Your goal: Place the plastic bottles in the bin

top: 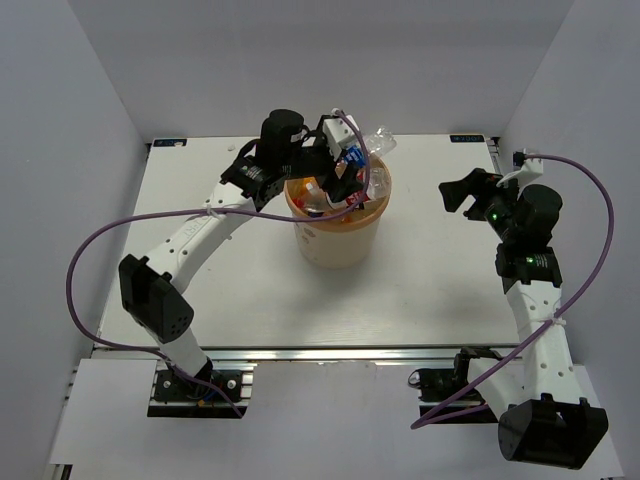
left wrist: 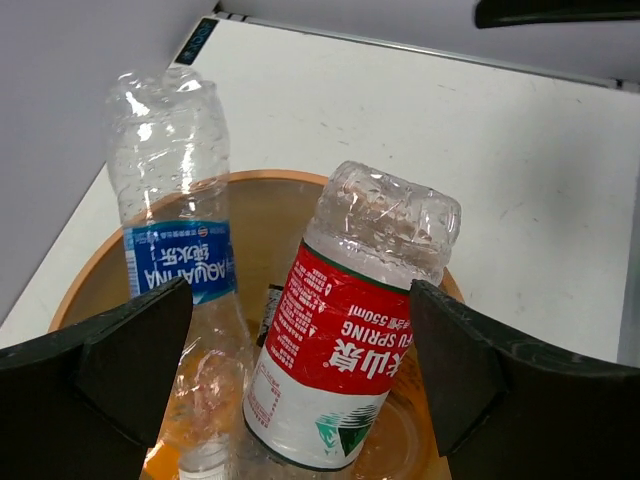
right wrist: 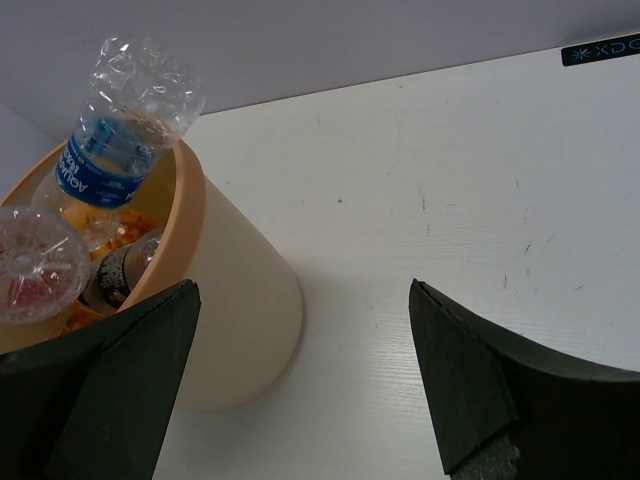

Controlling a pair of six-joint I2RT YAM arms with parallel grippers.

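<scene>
1 bin (top: 335,250), 1 blue-label btl (left wrist: 175,250), 1 red-label btl (left wrist: 340,340), 1 dark-label btl (right wrist: 115,275).

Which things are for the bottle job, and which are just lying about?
For the job:
bin
blue-label bottle
red-label bottle
left pincer

Just lying about:
purple cable
black table sticker

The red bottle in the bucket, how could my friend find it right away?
Find the big tan bin in the middle of the white table. Bottles poke out of its top. The red-label bottle has a red and white wrapper, while the blue-label bottle beside it has a blue wrapper and sticks up higher.
</scene>
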